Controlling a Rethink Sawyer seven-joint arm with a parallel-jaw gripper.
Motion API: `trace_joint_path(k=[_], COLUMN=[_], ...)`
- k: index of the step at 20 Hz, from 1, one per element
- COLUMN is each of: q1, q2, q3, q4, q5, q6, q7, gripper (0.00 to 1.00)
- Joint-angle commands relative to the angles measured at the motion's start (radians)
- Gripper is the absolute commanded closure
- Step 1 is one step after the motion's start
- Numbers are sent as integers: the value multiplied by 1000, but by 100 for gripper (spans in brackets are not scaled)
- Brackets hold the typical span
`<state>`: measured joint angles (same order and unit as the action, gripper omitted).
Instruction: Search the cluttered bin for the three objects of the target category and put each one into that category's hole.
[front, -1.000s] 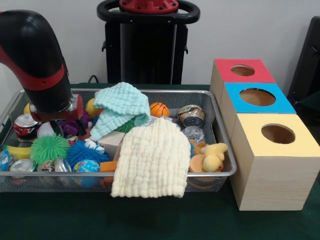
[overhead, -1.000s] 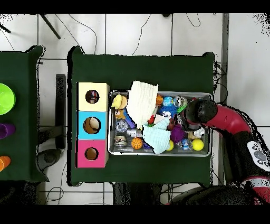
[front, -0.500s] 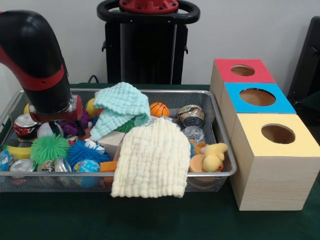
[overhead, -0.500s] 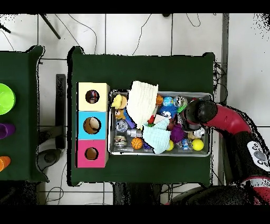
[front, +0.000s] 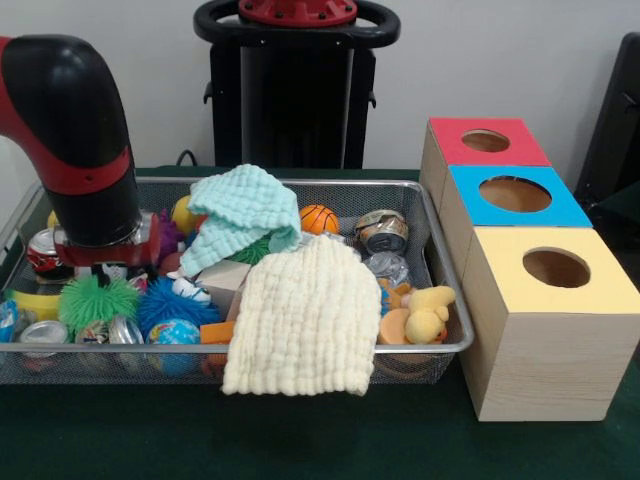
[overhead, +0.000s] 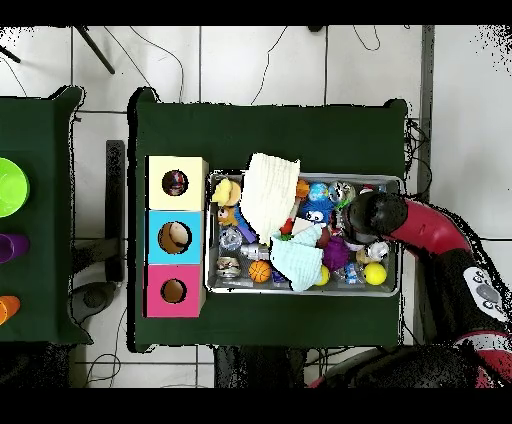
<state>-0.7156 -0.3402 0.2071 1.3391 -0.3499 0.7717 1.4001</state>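
Observation:
The wire mesh bin (front: 300, 349) stands at the table's left, full of clutter; it also shows in the overhead view (overhead: 300, 291). My gripper (front: 100, 268) is down among the things at the bin's left end, below the red and black arm (front: 75, 130), and its tips are hidden. No ruffled printed fabric piece shows clearly. A small white thing with red and blue marks (front: 184, 288) lies beside a blue spiky ball; I cannot tell what it is. The yellow-topped box's hole (front: 556, 268) is at the front right, apart from the bin.
A mint-green waffle cloth (front: 240, 215) lies heaped mid-bin. A cream waffle cloth (front: 305, 320) drapes over the front rim. Cans, spiky balls, a small basketball (front: 318, 218) and a yellow duck (front: 428, 310) fill the bin. Blue-topped (front: 515, 195) and red-topped (front: 486, 141) boxes stand behind the yellow one.
The arm has come lower into the left end of the bin and shifted slightly. The cloths and boxes have not moved.

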Motion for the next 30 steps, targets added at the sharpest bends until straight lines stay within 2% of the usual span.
trace_joint_path(k=[1, 6, 18, 30], q1=[17, 29, 71, 89], q2=[57, 58, 22, 28], q3=[21, 8, -50, -87], q4=[23, 28, 58, 79], q5=[-24, -25, -8, 14], q6=[-109, -124, -9, -14], q7=[83, 97, 101, 129], gripper=[0, 0, 0, 0])
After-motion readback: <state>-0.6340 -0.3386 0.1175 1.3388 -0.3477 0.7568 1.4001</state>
